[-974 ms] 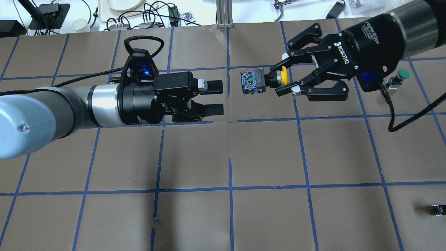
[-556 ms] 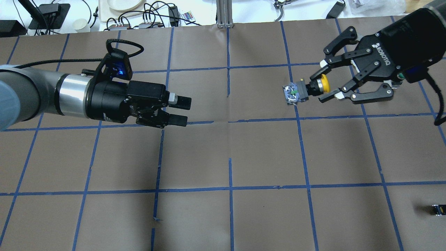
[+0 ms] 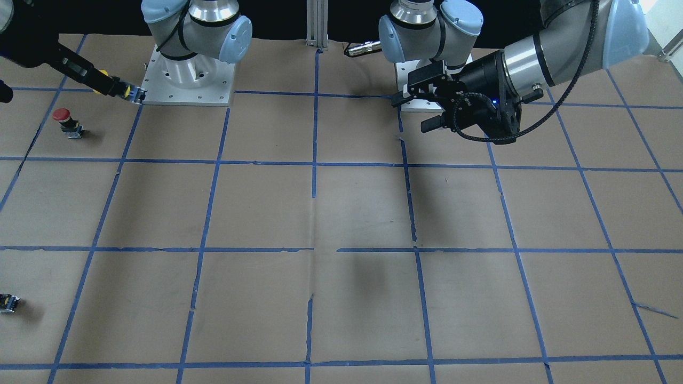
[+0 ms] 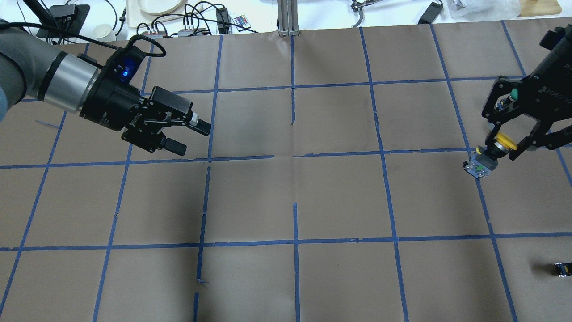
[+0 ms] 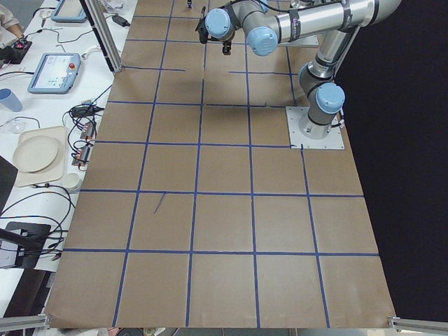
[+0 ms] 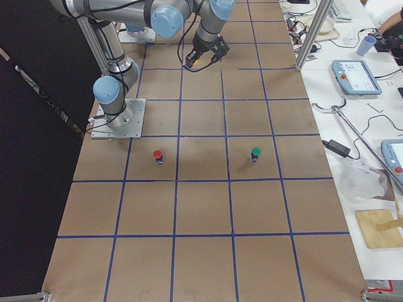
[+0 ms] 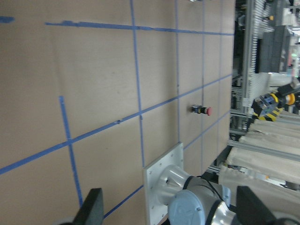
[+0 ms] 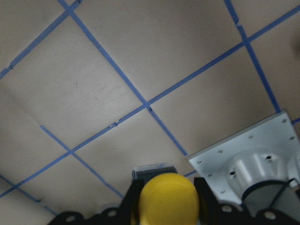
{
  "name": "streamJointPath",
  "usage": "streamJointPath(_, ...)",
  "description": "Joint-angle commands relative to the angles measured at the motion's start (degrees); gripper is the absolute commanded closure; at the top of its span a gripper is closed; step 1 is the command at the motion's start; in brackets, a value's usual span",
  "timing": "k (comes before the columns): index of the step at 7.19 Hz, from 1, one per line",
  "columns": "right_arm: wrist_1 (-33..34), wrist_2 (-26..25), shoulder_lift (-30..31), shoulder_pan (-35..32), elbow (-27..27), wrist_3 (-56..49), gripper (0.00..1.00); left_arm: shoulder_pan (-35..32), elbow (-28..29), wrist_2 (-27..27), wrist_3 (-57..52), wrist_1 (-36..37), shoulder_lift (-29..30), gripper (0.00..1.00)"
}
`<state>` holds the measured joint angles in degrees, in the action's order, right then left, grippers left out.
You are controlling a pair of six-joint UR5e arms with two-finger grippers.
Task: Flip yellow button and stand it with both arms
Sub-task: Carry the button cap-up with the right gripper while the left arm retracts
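The yellow button [image 4: 480, 166] hangs in the air at the right side of the table. My right gripper [image 4: 497, 150] is shut on its neck just under the yellow cap, with the contact block pointing down and away from the gripper. It also shows in the front view [image 3: 134, 94] at the tip of the right gripper [image 3: 109, 85], and its cap fills the bottom of the right wrist view [image 8: 168, 199]. My left gripper [image 4: 192, 137] is open and empty above the left half of the table, far from the button; it also shows in the front view [image 3: 416, 112].
A red-capped button [image 3: 63, 121] stands near the right arm's base plate [image 3: 160, 90]. A green-capped button [image 6: 255, 153] stands further out, partly hidden behind the right gripper in the overhead view. The small black block [image 4: 562, 269] near the right edge of the overhead view is the red-capped button's base.
My right gripper has carried the yellow button right and toward the robot's side, tilting it from level to block-down. My left gripper has drawn back to the left, still open.
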<state>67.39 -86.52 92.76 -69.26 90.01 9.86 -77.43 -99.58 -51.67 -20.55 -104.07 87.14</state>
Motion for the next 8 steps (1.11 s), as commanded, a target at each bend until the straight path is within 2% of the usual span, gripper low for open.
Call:
streamJointPath(1, 14.3, -11.4, -2.7, 0.0, 5.2, -7.7, 0.94, -6.8, 6.5, -12.3, 12.3, 6.6, 3.7, 0.0)
streamJointPath(3, 24.1, -11.9, -2.8, 2.1, 10.1, -15.1, 0.94, -14.0, 12.3, -31.0, 18.1, 11.5, 8.5, 0.0)
streamJointPath(4, 29.9, -13.3, -2.8, 3.9, 12.7, -20.8, 0.94, -14.5, 14.4, -36.2, 18.7, 11.5, 8.7, 0.0)
streamJointPath(5, 38.1, -13.8, -2.8, 4.9, 16.3, -27.6, 0.94, -14.3, 14.9, -37.6, 18.7, 12.0, 7.8, 0.0)
streamJointPath(6, 44.6, -13.8, -2.7, 7.7, 19.9, -32.7, 0.94, -14.6, 13.1, -37.6, 18.8, 12.0, 6.0, 0.0)
streamJointPath(8, 53.9, -12.9, -2.8, 12.0, 24.1, -40.5, 0.94, -8.2, 12.6, -35.5, 18.4, 14.1, 5.1, 0.0)
